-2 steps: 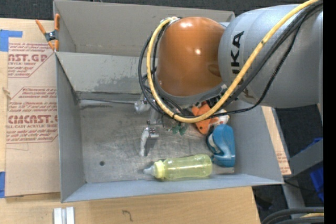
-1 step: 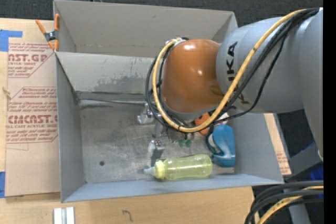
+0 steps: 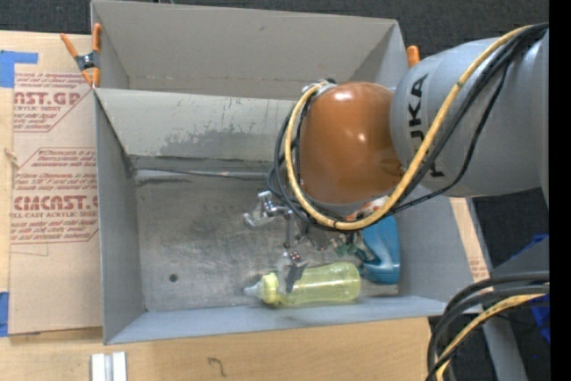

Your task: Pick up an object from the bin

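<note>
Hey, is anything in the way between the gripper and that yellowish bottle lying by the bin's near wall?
Nothing visible does. The gripper is right over the yellowish bottle, near its capped end. A blue thing lies beside the bottle's other end, partly under the arm, not between them.

bin [image 3: 178, 254]: plain grey, pale scuffs streaking floor and back wall | bottle [image 3: 317, 285]: translucent pale yellow, creamy yellow cap | plastic item [image 3: 385, 252]: bright blue | wrist cover [image 3: 343, 143]: glossy orange-brown | cables [image 3: 426, 152]: yellow and black | arm [image 3: 486, 125]: silver-grey, black lettering | gripper [image 3: 291, 270]: bare silver metal
</note>
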Motion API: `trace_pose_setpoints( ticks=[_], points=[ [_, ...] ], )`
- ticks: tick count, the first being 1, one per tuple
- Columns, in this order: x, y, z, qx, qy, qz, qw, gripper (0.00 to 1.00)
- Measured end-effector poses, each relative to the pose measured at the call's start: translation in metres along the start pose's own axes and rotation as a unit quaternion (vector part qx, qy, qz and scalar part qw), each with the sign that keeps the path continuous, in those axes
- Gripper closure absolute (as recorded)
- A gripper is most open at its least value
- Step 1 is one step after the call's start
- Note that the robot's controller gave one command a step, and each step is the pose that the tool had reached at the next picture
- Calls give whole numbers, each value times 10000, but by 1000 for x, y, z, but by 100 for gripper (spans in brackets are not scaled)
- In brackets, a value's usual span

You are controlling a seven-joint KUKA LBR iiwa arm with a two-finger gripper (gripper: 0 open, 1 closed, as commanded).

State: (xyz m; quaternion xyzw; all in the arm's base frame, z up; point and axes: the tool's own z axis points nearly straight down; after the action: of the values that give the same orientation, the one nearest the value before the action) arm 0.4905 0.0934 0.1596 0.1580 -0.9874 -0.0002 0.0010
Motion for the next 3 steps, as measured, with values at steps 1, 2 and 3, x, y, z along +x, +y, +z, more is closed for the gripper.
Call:
trace_pose_setpoints(
  ticks=[1,2,3],
  points=[
    [24,-43,22,3,-13,-530,9986,0],
    [19,-54,82,41,-158,-1244,9921,0],
    [16,-55,93,54,-146,-1350,9907,100]
  ],
)
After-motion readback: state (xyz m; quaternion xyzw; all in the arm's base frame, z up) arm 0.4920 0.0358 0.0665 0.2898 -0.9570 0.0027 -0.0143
